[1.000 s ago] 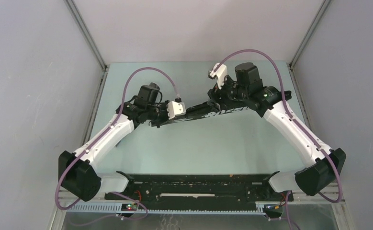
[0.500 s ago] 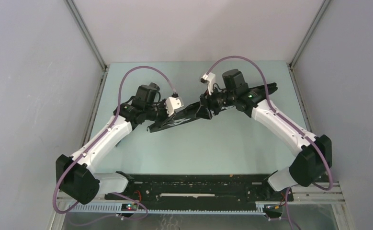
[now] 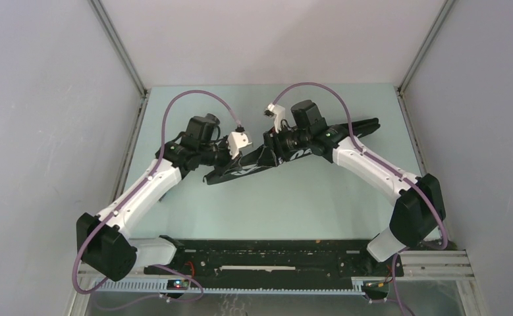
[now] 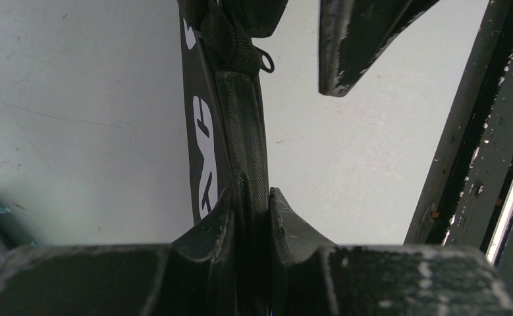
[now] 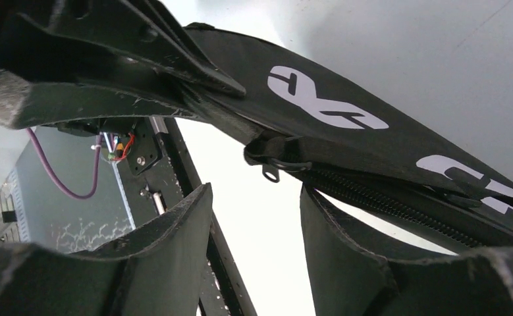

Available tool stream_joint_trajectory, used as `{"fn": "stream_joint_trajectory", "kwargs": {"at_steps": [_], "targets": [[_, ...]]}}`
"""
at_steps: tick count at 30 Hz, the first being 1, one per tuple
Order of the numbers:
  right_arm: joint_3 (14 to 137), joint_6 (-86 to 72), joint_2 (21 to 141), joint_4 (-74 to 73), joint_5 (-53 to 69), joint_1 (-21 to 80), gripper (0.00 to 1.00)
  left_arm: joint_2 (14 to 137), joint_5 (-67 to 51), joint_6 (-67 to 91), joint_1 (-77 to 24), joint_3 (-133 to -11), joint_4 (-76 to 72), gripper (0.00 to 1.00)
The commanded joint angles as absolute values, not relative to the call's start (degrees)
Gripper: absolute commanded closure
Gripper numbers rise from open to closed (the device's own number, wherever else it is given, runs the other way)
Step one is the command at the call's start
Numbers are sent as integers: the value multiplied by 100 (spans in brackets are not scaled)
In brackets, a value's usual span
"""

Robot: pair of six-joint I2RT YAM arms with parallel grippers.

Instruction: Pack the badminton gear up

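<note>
The black racket bag (image 3: 319,141) with white lettering is held slanted above the table, its narrow end towards the left. My left gripper (image 3: 227,163) is shut on that narrow end; in the left wrist view the jaws (image 4: 249,194) pinch the bag's mesh edge (image 4: 240,131). My right gripper (image 3: 268,153) hovers at the bag's middle, close to the left one. It is open (image 5: 253,194), with nothing between its fingers. The small metal zipper pull (image 5: 271,172) hangs just beyond its fingertips, at the end of the zip (image 5: 385,201). No other badminton gear shows.
A black rail (image 3: 273,253) runs along the table's near edge between the arm bases and shows at the right of the left wrist view (image 4: 477,131). Grey walls and metal posts (image 3: 118,52) enclose the table on three sides.
My right arm has swung left along the bag towards the left gripper, and its jaws have narrowed a little. The bag's narrow end has tilted slightly. The left gripper keeps its hold.
</note>
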State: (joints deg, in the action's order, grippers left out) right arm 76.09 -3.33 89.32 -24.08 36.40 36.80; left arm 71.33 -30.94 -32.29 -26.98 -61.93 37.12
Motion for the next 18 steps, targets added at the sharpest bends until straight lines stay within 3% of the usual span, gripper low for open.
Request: {"fn": "stream_joint_trajectory", "kwargs": {"at_steps": [1,18], "targets": [[7528,-895,8965,-2006,3442,3700,41,6960,-3744,-2887,-2724,-6372,3368,100],[7590,-1416,9073,-1897,3167,3665,51,7049,-3503,-3152,-2945,-6286,3322,100]]}}
